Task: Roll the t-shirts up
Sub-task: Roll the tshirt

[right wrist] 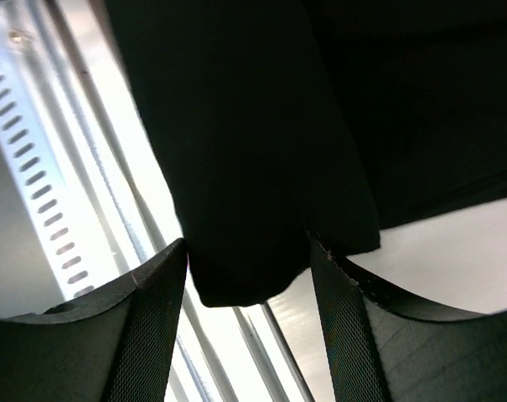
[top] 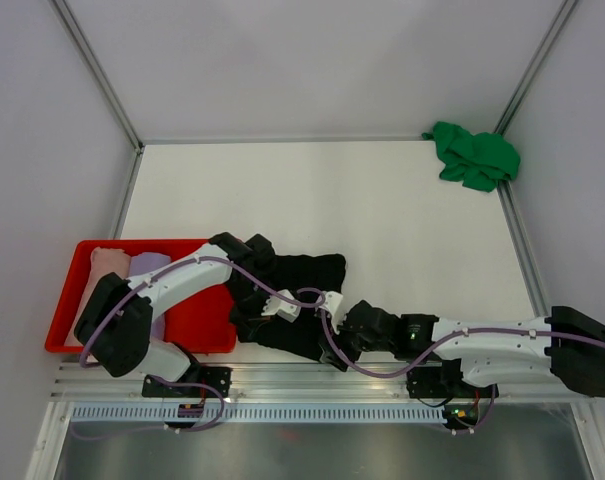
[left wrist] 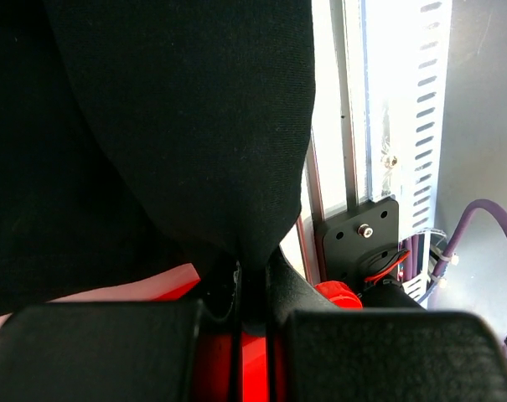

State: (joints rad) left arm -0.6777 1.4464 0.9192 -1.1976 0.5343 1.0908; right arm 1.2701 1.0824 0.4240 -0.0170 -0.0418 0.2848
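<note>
Black t-shirt [top: 304,275] lies unrolled beside the red tray [top: 197,322], left end effector [left wrist: 253,276] clamping it, right end effector [right wrist: 246,251] open; green t-shirt [top: 474,155] untouched.

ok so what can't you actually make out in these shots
- Black shirt: in the top view, the left arm and right arm cover its near edge, so how far it is rolled is unclear. Both wrist views crop it.
- Pink shirt and lilac shirt in the red tray: in the top view, the left arm hides their near ends.
- Right gripper: in the right wrist view, its fingers are apart around the hem, but contact is unclear because the cloth is uniformly dark.
</note>
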